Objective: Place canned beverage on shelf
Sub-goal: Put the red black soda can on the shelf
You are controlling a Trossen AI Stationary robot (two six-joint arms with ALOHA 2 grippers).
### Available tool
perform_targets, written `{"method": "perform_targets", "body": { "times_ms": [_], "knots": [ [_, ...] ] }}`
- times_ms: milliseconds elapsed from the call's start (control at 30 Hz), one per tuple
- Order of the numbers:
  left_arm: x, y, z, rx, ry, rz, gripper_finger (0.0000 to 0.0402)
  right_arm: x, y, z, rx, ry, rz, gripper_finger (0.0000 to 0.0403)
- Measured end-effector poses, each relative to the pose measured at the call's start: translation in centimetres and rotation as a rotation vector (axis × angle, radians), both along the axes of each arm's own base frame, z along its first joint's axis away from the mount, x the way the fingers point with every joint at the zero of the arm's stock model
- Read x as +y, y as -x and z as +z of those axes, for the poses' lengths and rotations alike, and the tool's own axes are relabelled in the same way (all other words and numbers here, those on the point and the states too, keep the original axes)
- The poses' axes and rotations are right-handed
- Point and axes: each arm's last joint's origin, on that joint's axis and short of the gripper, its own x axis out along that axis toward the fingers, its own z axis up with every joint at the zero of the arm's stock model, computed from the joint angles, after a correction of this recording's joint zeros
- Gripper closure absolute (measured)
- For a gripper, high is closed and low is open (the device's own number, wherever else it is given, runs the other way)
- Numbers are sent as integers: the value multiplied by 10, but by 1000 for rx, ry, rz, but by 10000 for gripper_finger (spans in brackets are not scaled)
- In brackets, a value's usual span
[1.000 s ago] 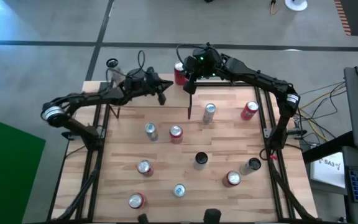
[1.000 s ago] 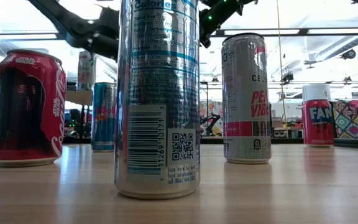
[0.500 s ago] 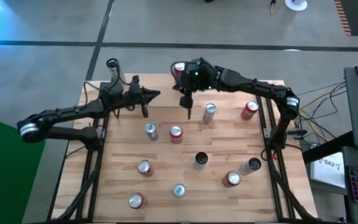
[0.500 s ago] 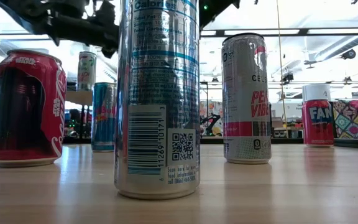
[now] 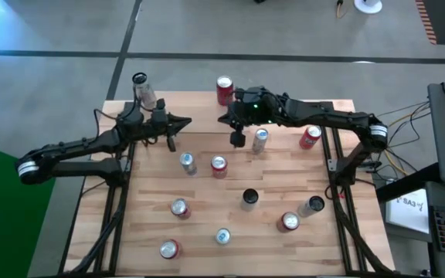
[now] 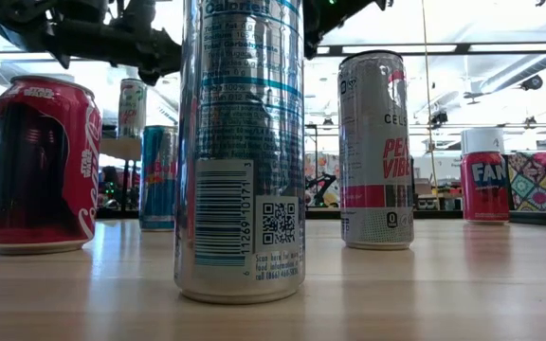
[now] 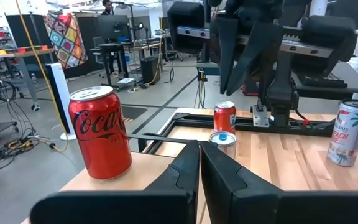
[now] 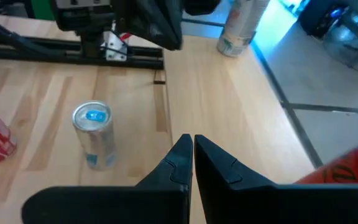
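Note:
The shelf [image 5: 191, 103] is a narrow raised board of light wood along the table's far edge. A red cola can [image 5: 224, 89] stands upright on it, and a tall silver can [image 5: 140, 88] stands near its left end. My left gripper [image 5: 184, 122] is shut and empty. It points level toward the table's right, over the shelf's near edge, left of the red can [image 7: 99, 132]. My right gripper [image 5: 238, 138] is also shut and empty. It hangs over the near part of the shelf, beside a slim silver can [image 5: 259, 140].
Several upright cans stand spread over the tabletop, among them a silver one [image 5: 187, 163], a red one [image 5: 219, 165], a black one [image 5: 249, 198] and a red one [image 5: 309, 137] at the far right. In the low view a tall silver can [image 6: 241, 152] stands close to the camera.
My left gripper has drawn back toward the table's left edge, still shut. My right gripper has pulled away from the red can on the shelf toward the near edge and sunk a little, still shut. The red can stays upright on the shelf.

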Motion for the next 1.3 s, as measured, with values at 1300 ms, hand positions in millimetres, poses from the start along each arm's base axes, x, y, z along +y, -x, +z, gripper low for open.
{"method": "perform_targets", "body": {
  "times_ms": [1300],
  "knots": [
    [76, -109, -37, 157, -10, 61, 402, -56, 37, -38, -29, 27, -289, 394]
  ]
}}
